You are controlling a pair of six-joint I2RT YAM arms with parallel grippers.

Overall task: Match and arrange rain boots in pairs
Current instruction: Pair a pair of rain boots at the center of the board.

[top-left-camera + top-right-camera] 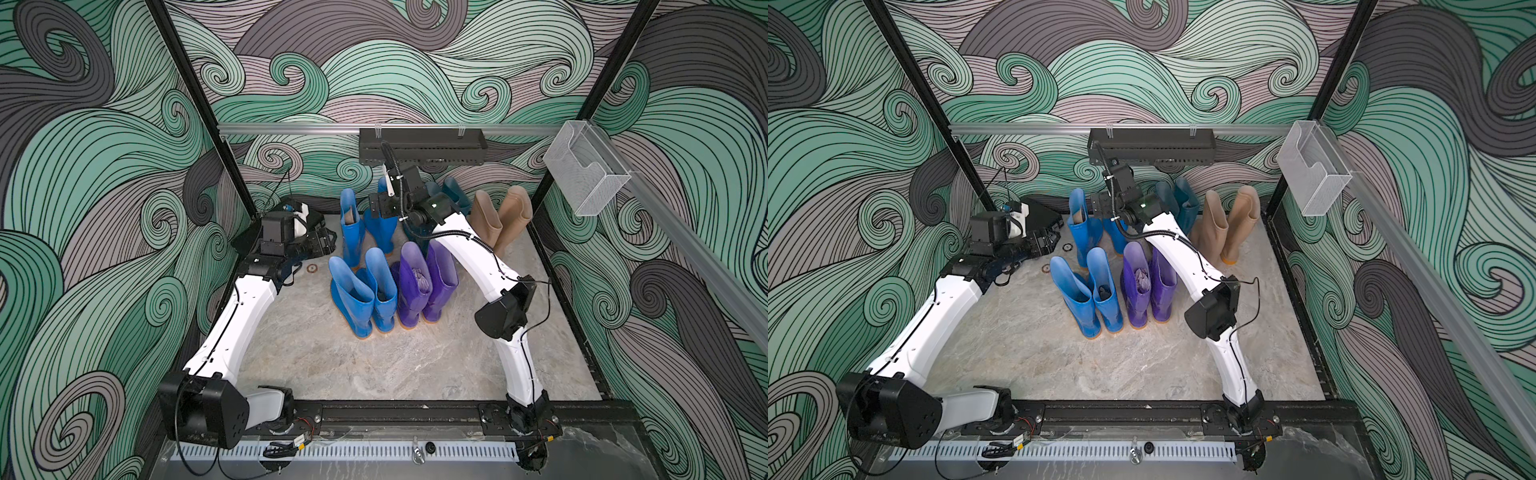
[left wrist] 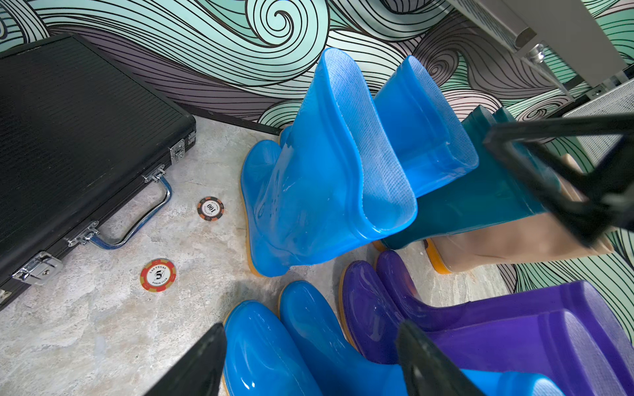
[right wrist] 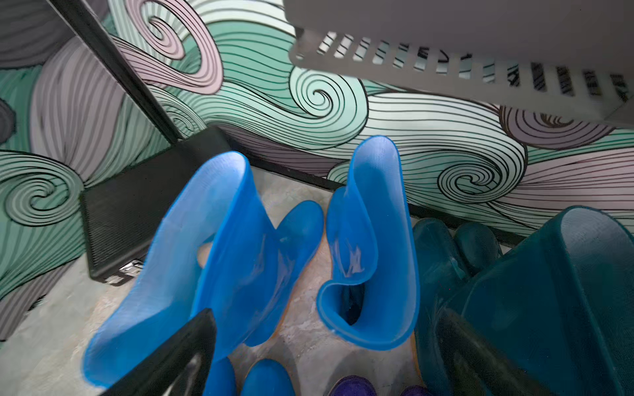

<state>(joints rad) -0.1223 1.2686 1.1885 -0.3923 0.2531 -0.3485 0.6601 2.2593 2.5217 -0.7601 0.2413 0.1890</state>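
Observation:
The rain boots stand upright in two rows. In front are two blue boots point(image 1: 361, 291) and two purple boots point(image 1: 424, 286). Behind are two more blue boots point(image 1: 351, 224), two dark teal boots point(image 1: 1185, 199) partly hidden by my right arm, and two beige boots point(image 1: 498, 216). My right gripper point(image 1: 380, 208) hangs open just above the back blue pair point(image 3: 370, 260), its fingertips point(image 3: 178, 356) wide apart, holding nothing. My left gripper point(image 1: 328, 241) is open at the back left, beside the boots, with the front blue toes point(image 2: 274, 343) below its jaws.
A flat black case point(image 2: 79, 137) with a metal handle lies in the back left corner. Two poker chips point(image 2: 158, 275) point(image 2: 210, 208) lie on the stone floor beside it. A black slotted tray point(image 1: 422, 145) hangs on the back rail above the boots, and a silver wire-mesh holder point(image 1: 582, 170) on the right rail.

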